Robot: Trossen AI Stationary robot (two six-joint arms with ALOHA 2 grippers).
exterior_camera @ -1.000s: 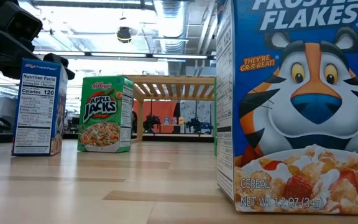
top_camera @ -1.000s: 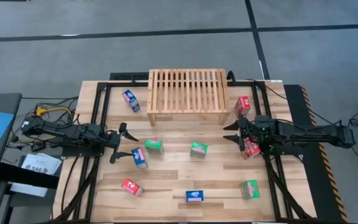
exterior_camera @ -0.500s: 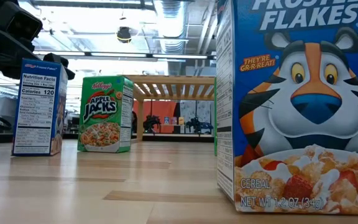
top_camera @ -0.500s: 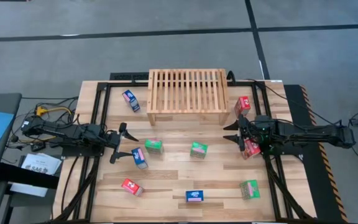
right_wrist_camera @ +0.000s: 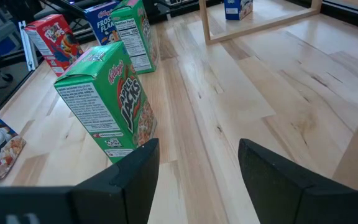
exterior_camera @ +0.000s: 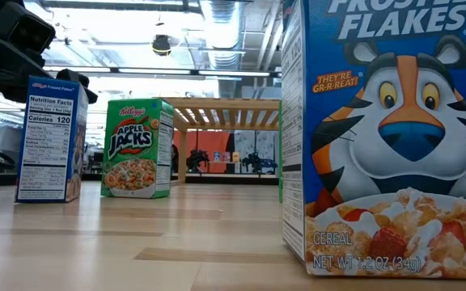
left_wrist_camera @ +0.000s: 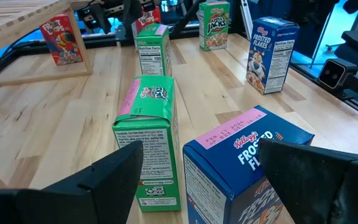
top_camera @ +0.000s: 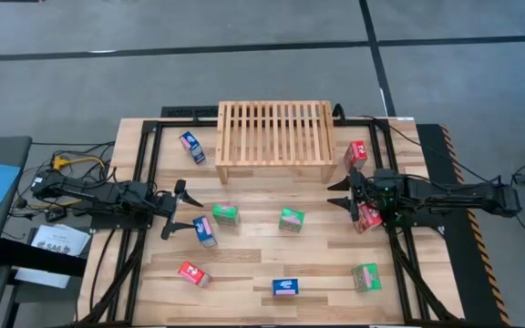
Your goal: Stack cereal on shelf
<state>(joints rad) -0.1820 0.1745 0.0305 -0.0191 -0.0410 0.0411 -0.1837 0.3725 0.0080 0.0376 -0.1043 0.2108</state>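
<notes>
A: What does the left tool (top_camera: 180, 209) do?
B: Its fingers stand wide beside a blue cardboard cereal box (top_camera: 205, 231). The slatted wood shelf (top_camera: 273, 133) is well ahead.
A: The right tool (top_camera: 346, 193)?
B: Open, empty, above the plank bench (top_camera: 253, 264).

Boxes (top_camera: 291, 220) scattered before shelf (top_camera: 273, 133) on table (top_camera: 253, 264).

Nine cereal boxes (top_camera: 291, 220) scattered around the empty shelf (top_camera: 274, 133), both arms low.

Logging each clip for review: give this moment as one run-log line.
left pincer: open, beside blue cardboard cereal box | right pincer: open, empty | light slatted wooden rack: no boxes on top
</notes>
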